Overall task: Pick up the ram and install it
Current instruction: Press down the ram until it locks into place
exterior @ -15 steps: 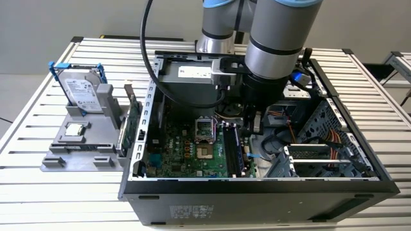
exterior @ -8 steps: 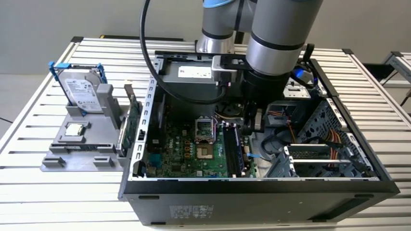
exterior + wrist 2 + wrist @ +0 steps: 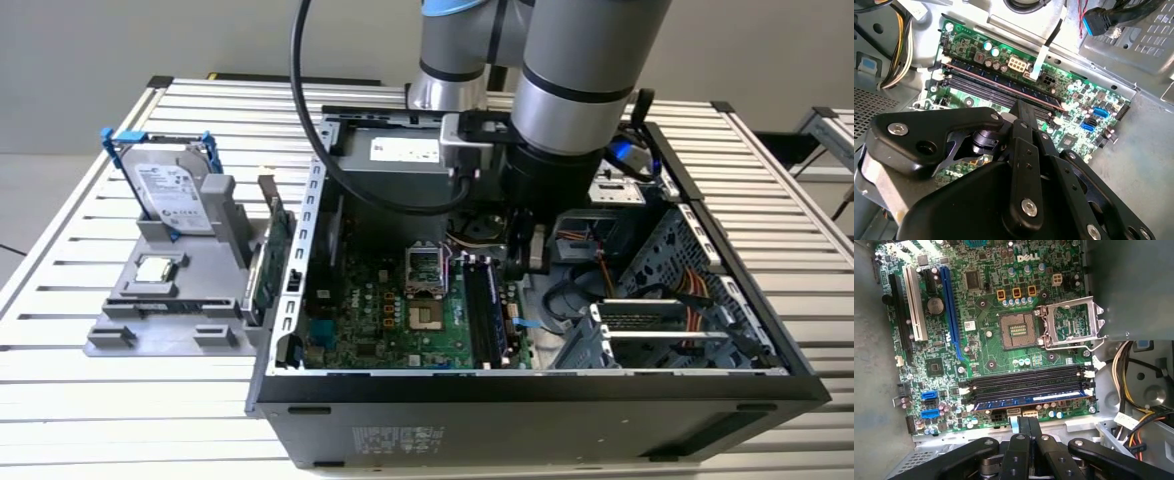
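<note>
One long dark blue-green ram stick (image 3: 1029, 401) I see seated in motherboard's (image 3: 989, 305) outermost slot, near board edge. Black gripper (image 3: 1029, 426) just beside it, fingers (image 3: 1024, 427) pressed together, holding nothing.

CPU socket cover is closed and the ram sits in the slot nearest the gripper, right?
No: the first wrist view shows the CPU socket cover open. The ram does sit in the slot nearest the gripper.
</note>
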Motion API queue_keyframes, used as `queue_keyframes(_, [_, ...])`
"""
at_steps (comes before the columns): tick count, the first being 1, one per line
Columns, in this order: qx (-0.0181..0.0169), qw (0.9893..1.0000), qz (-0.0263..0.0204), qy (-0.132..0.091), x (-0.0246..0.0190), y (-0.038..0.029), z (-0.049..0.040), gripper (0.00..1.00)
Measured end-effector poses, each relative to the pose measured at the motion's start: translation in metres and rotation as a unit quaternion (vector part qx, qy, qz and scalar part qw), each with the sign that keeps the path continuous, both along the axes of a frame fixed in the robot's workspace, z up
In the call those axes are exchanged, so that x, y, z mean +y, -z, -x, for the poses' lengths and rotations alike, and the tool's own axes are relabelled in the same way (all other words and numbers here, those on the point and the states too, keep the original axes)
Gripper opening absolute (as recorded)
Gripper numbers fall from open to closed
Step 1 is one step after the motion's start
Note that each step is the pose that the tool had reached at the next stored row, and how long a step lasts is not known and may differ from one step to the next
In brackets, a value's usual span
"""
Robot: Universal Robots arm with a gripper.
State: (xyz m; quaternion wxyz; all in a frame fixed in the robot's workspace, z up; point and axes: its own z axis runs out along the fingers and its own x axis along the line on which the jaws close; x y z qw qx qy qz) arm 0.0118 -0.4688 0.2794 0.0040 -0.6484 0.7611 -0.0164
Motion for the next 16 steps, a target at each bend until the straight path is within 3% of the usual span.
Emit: queue_keyframes(16, [0.0009, 0.9999, -0.0003, -0.012, 0.0001, -0.005, 0.0, 0.0])
